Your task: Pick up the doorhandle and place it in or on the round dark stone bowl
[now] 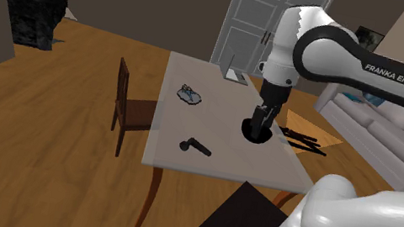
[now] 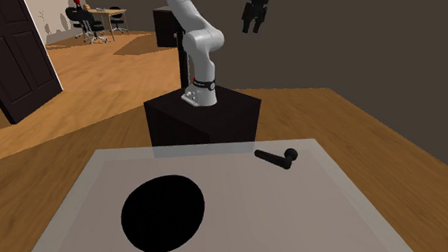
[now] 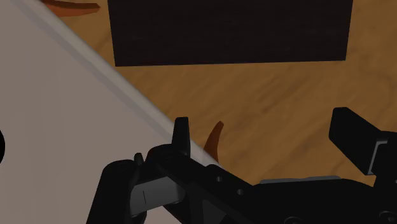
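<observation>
One dark box, the stand (image 1: 228,224), sits nearest in the shoulder view, with the white arm (image 1: 386,77) rising from it and reaching over the pale counter (image 1: 217,161). On the counter's near part lies the black door handle (image 1: 195,146), flat on its side, untouched, left of the bowl and well apart from it. A little farther and to the right rests the round black bowl (image 1: 258,140). The end effector (image 1: 256,129) lines up with the bowl in this view, pointing down. Its two fingers stand wide apart and grip nothing.

Left of the counter stands a brown wooden chair (image 1: 131,109). Farther along the counter lies a small grey object (image 1: 190,95) that cannot be made out. Beyond the counter's far end is a white panelled door (image 1: 259,24), and a pale sofa (image 1: 377,131) stands at the right.

Seen from across the counter in the second exterior view, the bowl (image 2: 163,213) is a black disc close to the camera. The door handle (image 2: 277,157) lies beyond it to the right, near the counter edge that faces the stand (image 2: 203,120). The end effector (image 2: 253,24) hangs high above them.

From the wrist view, the end effector (image 3: 264,127) shows its fingers (image 3: 181,135) spread, with the counter edge, wooden floor (image 3: 286,95) and stand beneath.
</observation>
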`<act>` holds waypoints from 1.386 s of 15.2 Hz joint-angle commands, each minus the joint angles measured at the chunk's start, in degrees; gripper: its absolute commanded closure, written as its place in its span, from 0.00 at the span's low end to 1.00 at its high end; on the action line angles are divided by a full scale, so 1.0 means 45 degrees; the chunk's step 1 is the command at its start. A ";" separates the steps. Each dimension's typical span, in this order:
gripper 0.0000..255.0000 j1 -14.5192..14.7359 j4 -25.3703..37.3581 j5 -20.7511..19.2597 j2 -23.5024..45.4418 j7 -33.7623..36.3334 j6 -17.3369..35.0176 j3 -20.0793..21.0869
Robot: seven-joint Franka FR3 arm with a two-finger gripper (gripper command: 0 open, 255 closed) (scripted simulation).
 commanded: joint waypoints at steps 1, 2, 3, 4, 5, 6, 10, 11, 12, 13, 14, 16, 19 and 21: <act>0.00 0.0000 0.0000 0.0000 0.0000 0.0000 0.0000 0.0000; 0.00 -0.0051 -0.0262 -0.0113 0.0136 -0.0146 0.0459 -0.0144; 0.00 -0.0105 -0.0508 -0.0224 0.0294 -0.0289 0.0924 -0.0289; 0.00 -0.0159 -0.0736 -0.0333 0.0474 -0.0429 0.1394 -0.0436; 0.00 -0.0215 -0.0946 -0.0441 0.0677 -0.0567 0.1869 -0.0583; 0.00 -0.0274 -0.1137 -0.0545 0.0902 -0.0704 0.2349 -0.0729; 0.00 -0.0511 -0.1714 -0.0929 0.2026 -0.1236 0.4303 -0.1314; 0.00 -0.0572 -0.1808 -0.1011 0.2362 -0.1368 0.4797 -0.1456; 0.00 -0.0631 -0.1883 -0.1088 0.2718 -0.1501 0.5291 -0.1596; 0.00 -0.0685 -0.1936 -0.1159 0.3094 -0.1632 0.5785 -0.1739; 0.00 -0.0733 -0.1969 -0.1223 0.3489 -0.1763 0.6276 -0.1882; 0.00 -0.0819 -0.1972 -0.1323 0.4332 -0.2030 0.7247 -0.2165; 0.00 -0.0920 -0.1821 -0.1382 0.5708 -0.2459 0.8658 -0.2571; 0.00 -0.0966 -0.1618 -0.1344 0.6684 -0.2774 0.9552 -0.2827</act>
